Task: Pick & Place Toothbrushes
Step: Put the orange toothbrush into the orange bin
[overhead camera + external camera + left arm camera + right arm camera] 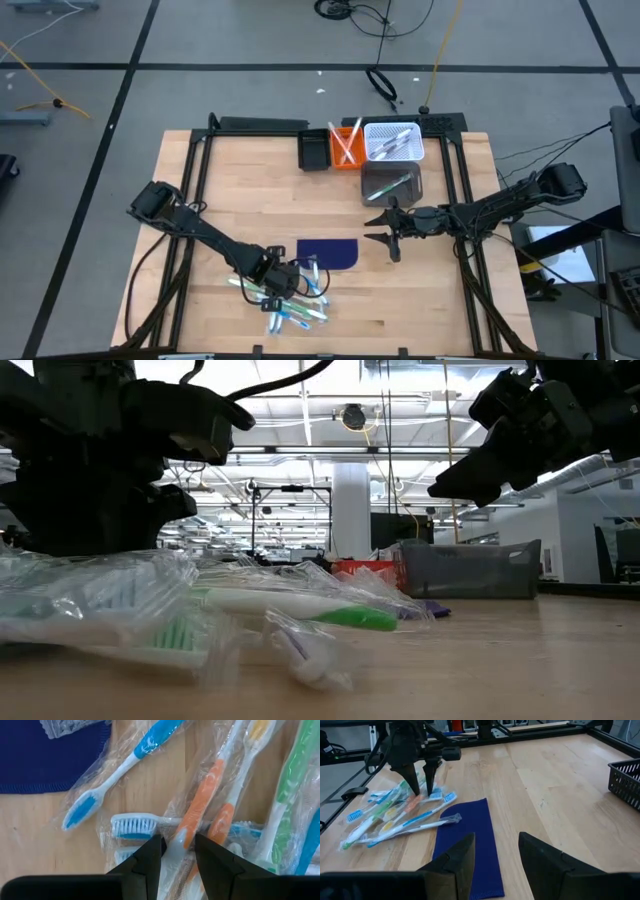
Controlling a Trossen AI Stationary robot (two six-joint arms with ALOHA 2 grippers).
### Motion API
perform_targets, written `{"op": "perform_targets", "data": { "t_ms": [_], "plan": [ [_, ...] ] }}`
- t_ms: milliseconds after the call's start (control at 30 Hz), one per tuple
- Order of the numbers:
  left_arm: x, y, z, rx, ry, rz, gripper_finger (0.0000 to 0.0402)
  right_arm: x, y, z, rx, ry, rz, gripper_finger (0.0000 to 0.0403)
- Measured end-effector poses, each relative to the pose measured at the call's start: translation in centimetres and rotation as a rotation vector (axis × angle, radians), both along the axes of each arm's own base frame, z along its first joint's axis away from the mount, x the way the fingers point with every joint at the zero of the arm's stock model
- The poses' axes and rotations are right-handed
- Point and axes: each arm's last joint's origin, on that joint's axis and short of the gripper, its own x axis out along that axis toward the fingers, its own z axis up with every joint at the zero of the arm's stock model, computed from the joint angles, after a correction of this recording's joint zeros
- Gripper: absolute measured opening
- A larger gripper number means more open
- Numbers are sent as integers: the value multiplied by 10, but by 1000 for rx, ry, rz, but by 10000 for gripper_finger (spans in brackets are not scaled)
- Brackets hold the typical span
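Left gripper (176, 851), jaws parted, straddles an orange-handled toothbrush (200, 805) in the wrapped pile (285, 300) at six o'clock on the tabletop (220, 200), ready to pinch. Right gripper (388, 232) waits open and empty near the bins (375, 150).

Wrapped toothbrushes (290, 300) lie heaped on the table's near edge.

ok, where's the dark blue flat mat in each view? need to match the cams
High view: dark blue flat mat at table centre, just above the pile of wrapped plastic toothbrushes.
Low view: a thin sliver just right of the pile's far end.
Left wrist view: fills the upper-left corner.
Right wrist view: centre, running toward the camera.
Shared landmark: the toothbrush pile, touching the mat's edge.
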Motion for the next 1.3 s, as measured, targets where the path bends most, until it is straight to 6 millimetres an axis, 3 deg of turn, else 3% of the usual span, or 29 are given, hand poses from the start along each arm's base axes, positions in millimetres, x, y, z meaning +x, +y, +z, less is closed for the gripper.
{"op": "perform_targets", "data": {
  "t_ms": [100, 267, 500, 900, 1167, 1300],
  "plan": [
    [0, 1, 0, 3, 8, 3, 104, 0, 0, 0, 0, 0, 0, 144],
    [-2, 4, 2, -12, 28, 7, 16, 0, 0, 0, 0, 0, 0, 144],
    [0, 6, 16, -60, 27, 22, 8, 0, 0, 0, 0, 1, 0, 144],
    [0, 11, 91, 22, -229, 40, 8, 0, 0, -1, 0, 2, 0, 144],
    [5, 14, 104, 85, -374, 36, 10, 1, 0, 4, 59, -48, -10, 144],
    [10, 15, 107, 104, -436, 22, 5, 6, 5, 9, 90, -134, 76, 144]
  ]
}}
